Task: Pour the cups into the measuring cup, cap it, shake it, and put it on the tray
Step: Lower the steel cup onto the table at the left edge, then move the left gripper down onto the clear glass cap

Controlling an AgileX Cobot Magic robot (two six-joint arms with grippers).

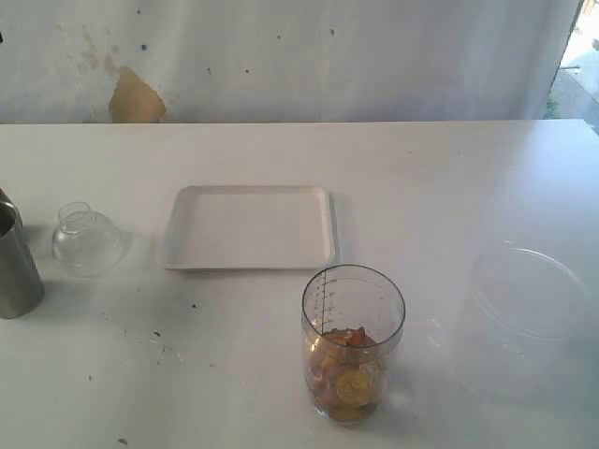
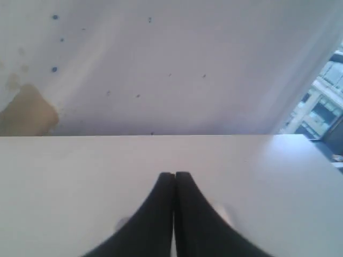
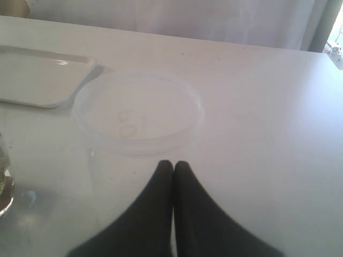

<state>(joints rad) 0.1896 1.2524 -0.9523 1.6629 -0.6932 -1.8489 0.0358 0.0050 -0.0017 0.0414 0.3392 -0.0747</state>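
White tabletop (image 1: pixel 449 178) carries a wide clear container (image 1: pixel 524 318) at the right, the shallow white tray (image 1: pixel 251 227) in the middle, and just in front of it the measuring cup (image 1: pixel 353 341), upright, uncapped, holding what may be orange and yellow pieces. Left of the tray stand the steel tumbler (image 1: pixel 17 267) and, beside it, the clear domed cap (image 1: pixel 86 238). Both the left gripper (image 2: pixel 174 176) and the right gripper (image 3: pixel 173 165) have their jaws pressed together on nothing.
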